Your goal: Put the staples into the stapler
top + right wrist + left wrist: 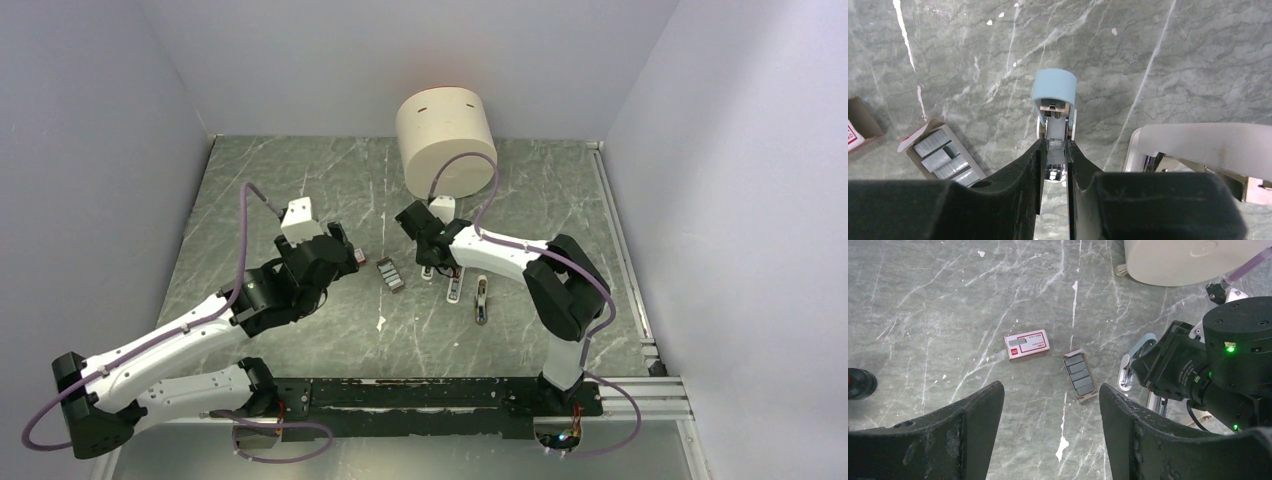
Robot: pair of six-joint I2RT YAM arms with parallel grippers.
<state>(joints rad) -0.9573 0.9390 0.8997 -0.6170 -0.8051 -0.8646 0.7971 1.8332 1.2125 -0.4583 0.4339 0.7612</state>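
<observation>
The red-and-white staple box (1027, 344) lies open at one end on the marble table. Beside it is its open tray (1079, 376) with several dark grey staple blocks; the tray also shows in the top view (390, 273). My left gripper (1050, 410) is open and empty, above the table to the left of the tray. My right gripper (1054, 146) is shut on one grey ridged staple block (1056, 156), over the white channel of the pale blue piece (1054, 90). The white stapler (1198, 142) lies just right of that gripper, apart from it (455, 288).
A big cream cylinder (447, 140) stands at the back, behind the right arm. A short beige-grey piece (481, 300) lies right of the stapler. A red-capped black knob (858, 382) shows at the left edge. Grey walls close in the table on three sides.
</observation>
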